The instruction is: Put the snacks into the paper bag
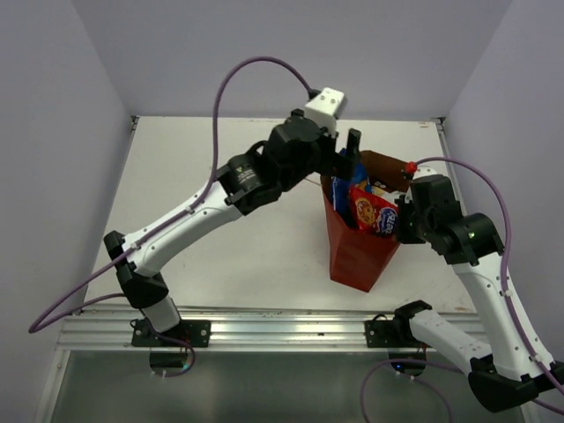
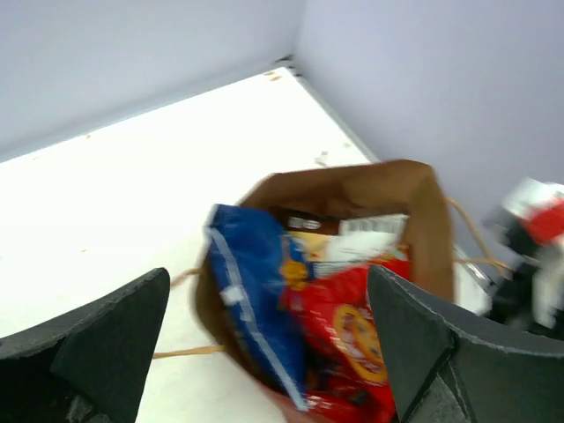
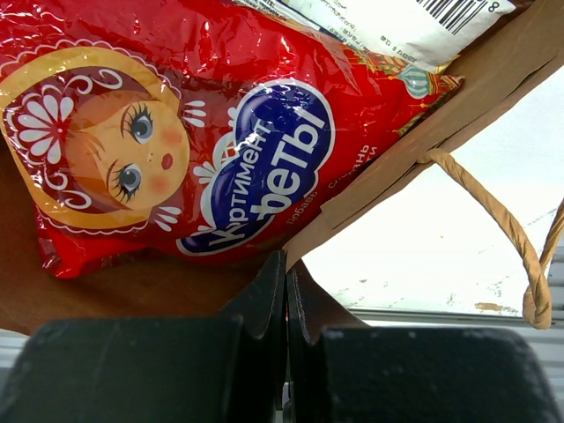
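The reddish-brown paper bag (image 1: 357, 254) stands upright right of the table's middle. A red cookie pack (image 1: 372, 213) and a blue-and-white pack (image 1: 345, 181) stick out of its mouth. My left gripper (image 1: 346, 148) hovers open and empty just above the bag's far rim. In the left wrist view my left gripper (image 2: 269, 286) frames the blue pack (image 2: 254, 295), the red pack (image 2: 352, 326) and a white packet (image 2: 370, 231) inside the bag (image 2: 388, 185). My right gripper (image 1: 401, 220) is shut on the bag's right rim (image 3: 458, 97), with the red pack (image 3: 203, 132) just beyond my right gripper (image 3: 286, 264).
A twine handle (image 3: 498, 220) hangs outside the bag by my right gripper. Another handle (image 2: 189, 351) sticks out from the bag's left rim. Lilac walls enclose the table on three sides. A metal rail (image 1: 282, 328) runs along the near edge.
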Controlling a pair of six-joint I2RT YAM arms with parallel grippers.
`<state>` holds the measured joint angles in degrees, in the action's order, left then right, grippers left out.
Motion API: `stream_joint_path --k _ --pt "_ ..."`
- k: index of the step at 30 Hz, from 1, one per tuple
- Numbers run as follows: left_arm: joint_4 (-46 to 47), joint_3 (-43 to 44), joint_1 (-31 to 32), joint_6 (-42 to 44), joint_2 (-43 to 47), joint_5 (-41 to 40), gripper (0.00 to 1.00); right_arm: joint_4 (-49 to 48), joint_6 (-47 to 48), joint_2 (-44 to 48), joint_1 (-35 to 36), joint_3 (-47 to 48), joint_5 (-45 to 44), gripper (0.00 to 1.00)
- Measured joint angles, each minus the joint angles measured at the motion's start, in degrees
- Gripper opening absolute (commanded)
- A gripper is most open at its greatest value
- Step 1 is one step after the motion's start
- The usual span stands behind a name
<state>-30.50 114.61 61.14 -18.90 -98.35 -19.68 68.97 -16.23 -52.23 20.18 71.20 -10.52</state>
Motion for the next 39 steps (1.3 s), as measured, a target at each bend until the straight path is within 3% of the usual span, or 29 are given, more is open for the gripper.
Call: stream_joint_path --k 5,8,15,35,38,39 --pt "0.7 -6.4 -13.6 -3.1 1.0 3.5 0.92 0.0 0.0 0.0 0.0 0.0 0.0 0.0" --pt "0.6 -11.9 -17.4 -4.6 -1.2 5.2 0.91 0.0 0.0 0.0 0.0 0.0 0.0 0.0" --pt "1.7 -15.8 -15.8 -7.3 -4.4 10.9 0.89 0.0 0.0 0.0 0.0 0.0 -0.1 0.0" --pt "6.7 -27.1 -15.3 -11.9 3.7 16.4 0.84 0.0 0.0 -0.2 0.0 0.0 -0.3 0.0" --pt "7.6 -27.2 -14.9 -12.1 3.5 17.0 0.7 0.0 0.0 -0.2 0.0 0.0 -0.3 0.0" --pt "7.8 -27.2 -14.8 -12.2 3.4 17.2 0.56 0.0 0.0 -0.2 0.0 0.0 -0.3 0.0"
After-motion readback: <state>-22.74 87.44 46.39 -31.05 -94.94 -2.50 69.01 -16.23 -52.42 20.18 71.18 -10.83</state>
